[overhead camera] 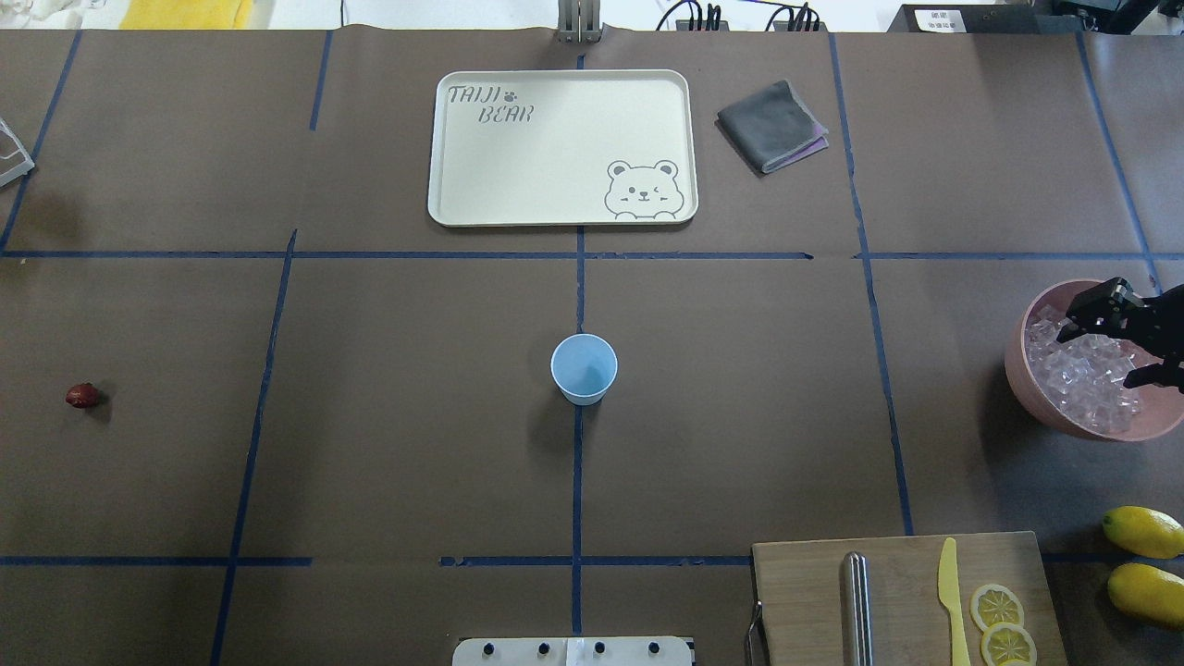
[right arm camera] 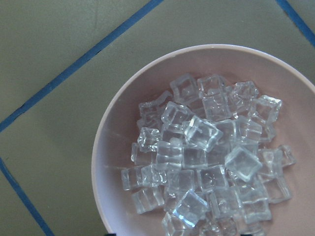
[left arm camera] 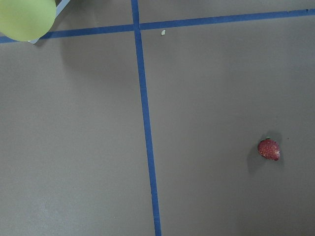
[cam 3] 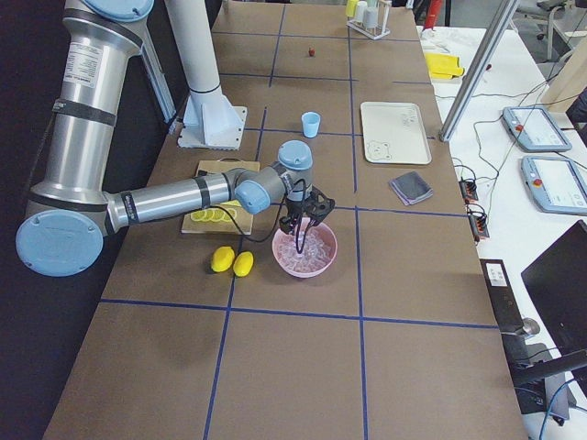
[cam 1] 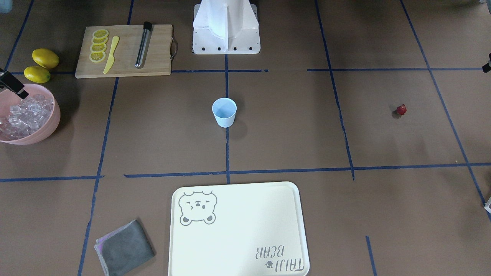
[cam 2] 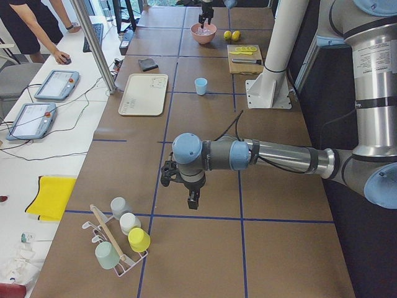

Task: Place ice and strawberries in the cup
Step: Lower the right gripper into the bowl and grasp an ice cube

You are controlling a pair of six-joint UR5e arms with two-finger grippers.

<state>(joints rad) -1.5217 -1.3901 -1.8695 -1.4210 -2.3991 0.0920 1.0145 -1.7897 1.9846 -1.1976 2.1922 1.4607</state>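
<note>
While right claw (overhead camera: 1098, 356) gapes over ice (right arm camera: 206, 157), left claw (cam 2: 181, 190) is unclear; one cup (overhead camera: 584, 368), one strawberry (overhead camera: 82, 396)

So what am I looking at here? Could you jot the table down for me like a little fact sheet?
cup: pale blue, upright, empty, at the table's centre
ice: clear cubes heaped in a pink bowl
strawberry: one, lying alone, far from the cup
right gripper: open, over the ice
left gripper: above the table, strawberry in its camera's view; open or shut unclear
elsewhere: tray, grey cloth, lemons, cutting board
</note>
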